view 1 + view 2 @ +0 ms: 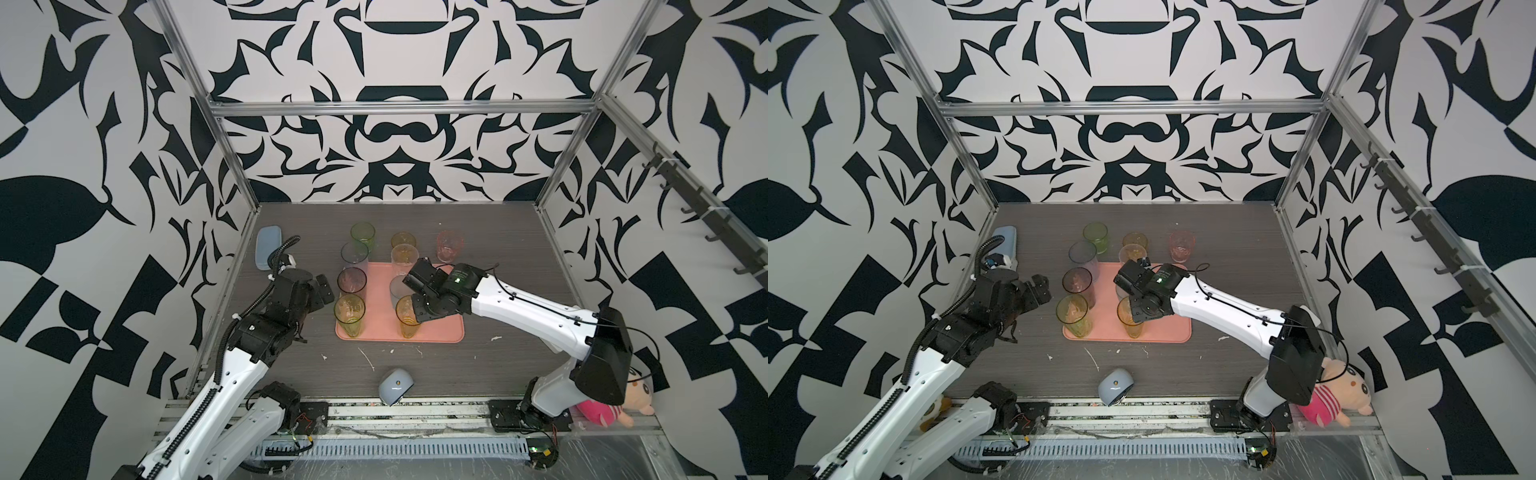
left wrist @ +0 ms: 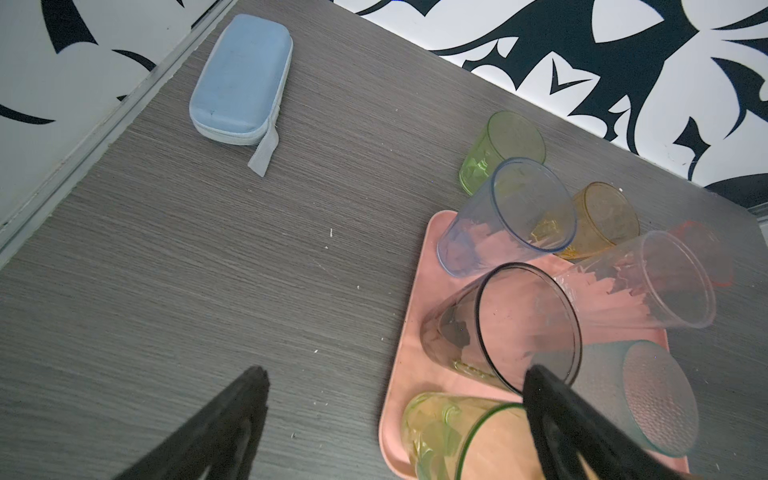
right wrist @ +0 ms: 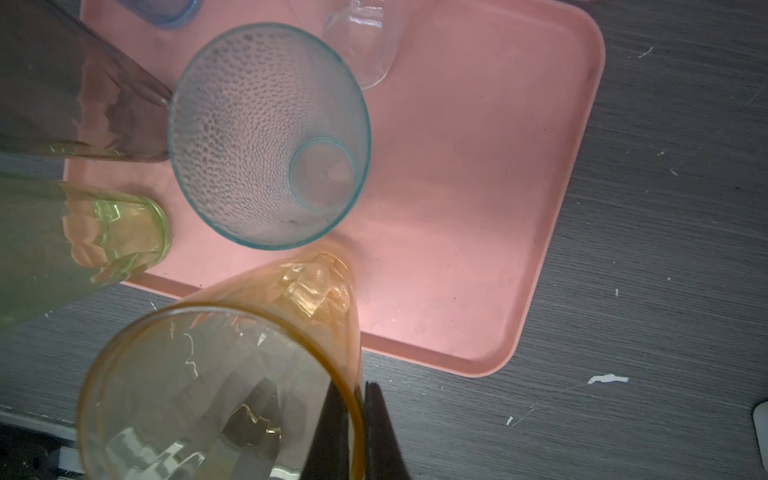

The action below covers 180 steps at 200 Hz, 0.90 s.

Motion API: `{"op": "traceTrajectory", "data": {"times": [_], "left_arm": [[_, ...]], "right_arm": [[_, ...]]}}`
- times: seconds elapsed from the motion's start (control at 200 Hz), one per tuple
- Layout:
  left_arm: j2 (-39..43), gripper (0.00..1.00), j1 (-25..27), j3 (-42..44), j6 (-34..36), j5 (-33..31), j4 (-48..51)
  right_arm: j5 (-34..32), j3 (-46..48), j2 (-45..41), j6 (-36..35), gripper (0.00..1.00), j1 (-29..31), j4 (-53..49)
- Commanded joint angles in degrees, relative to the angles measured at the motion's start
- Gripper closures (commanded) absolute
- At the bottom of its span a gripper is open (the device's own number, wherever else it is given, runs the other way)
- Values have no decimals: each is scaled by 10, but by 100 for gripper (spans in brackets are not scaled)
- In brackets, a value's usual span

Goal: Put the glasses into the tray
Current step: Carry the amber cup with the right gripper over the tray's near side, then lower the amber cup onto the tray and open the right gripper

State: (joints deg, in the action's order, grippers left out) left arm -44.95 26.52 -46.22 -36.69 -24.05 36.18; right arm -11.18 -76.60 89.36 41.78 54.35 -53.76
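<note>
Right claw (image 3: 352, 387) pinching orange glass (image 3: 220, 365) rim, hidden in top views

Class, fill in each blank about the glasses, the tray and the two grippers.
The tray is ___ in colour. The left gripper is ___. The right gripper grips the tall orange glass by its ___. Behind the tray, ___ glasses stand on the table.
Missing words: pink; open; rim; three.
</note>
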Motion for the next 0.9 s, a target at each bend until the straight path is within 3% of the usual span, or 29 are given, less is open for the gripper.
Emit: {"op": "traceTrajectory", "data": {"times": [0.0,0.575,0.715,0.895], "left_arm": [[6,0,-2,11,-8,-7,-7],[2,1,-2,14,-4,-15,-9],[-2,0,-2,13,-2,-14,-9],[-4,1,-2,10,0,-17,-9]], "right_arm": [[-4,-12,-1,8,100,4,17],[28,-29,40,7,100,9,25],[25,-34,40,7,86,9,21],[34,-55,53,-3,79,9,10]]}}
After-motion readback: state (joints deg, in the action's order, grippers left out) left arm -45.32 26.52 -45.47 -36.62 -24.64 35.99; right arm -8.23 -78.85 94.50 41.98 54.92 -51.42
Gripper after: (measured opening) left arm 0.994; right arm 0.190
